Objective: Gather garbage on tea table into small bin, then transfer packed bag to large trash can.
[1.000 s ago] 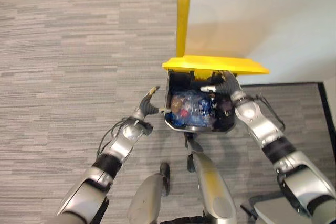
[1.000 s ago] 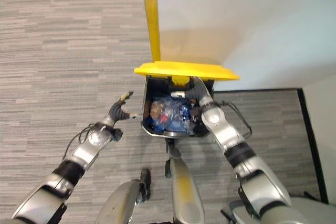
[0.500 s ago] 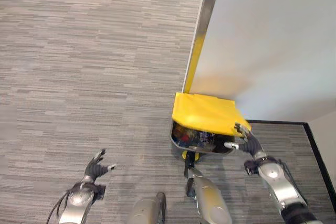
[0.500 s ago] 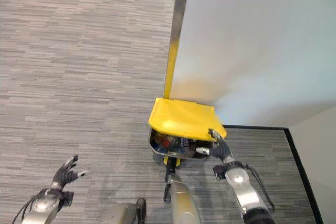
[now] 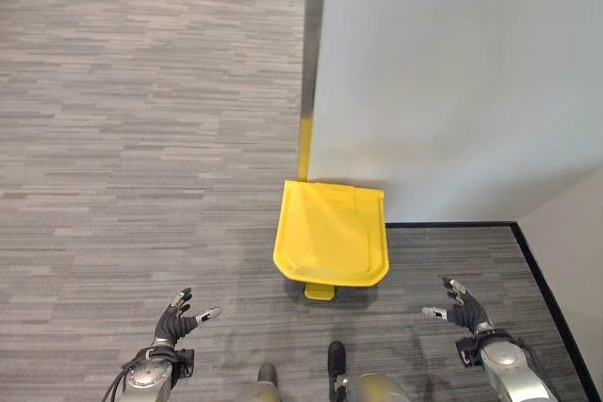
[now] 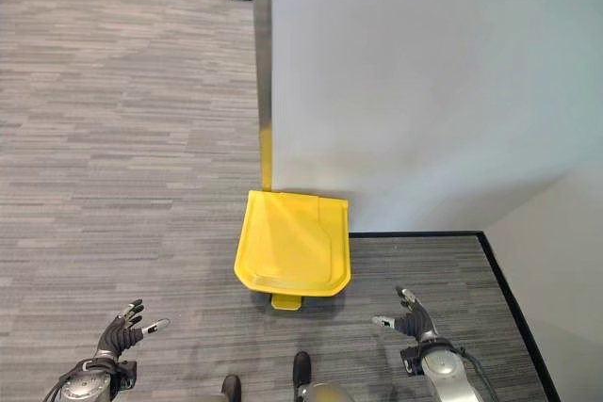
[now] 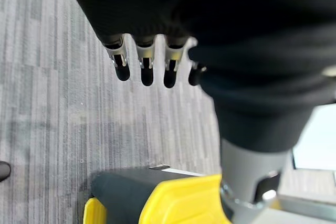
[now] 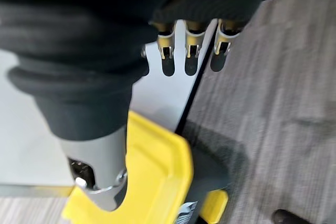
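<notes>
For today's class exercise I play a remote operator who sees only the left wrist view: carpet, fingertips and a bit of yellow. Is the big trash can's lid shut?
Observer: Yes. From the head camera the yellow lid lies flat over the trash can, so nothing inside can be seen.
Operator: Where is the right hand?
Observer: The right hand hangs over the carpet beside the can, touching nothing, fingers spread.
Operator: And my own left hand?
Observer: The left hand is open over bare carpet on the can's other side.
Operator: What is behind the can?
Observer: A pale wall with a metal edge strip.
</notes>
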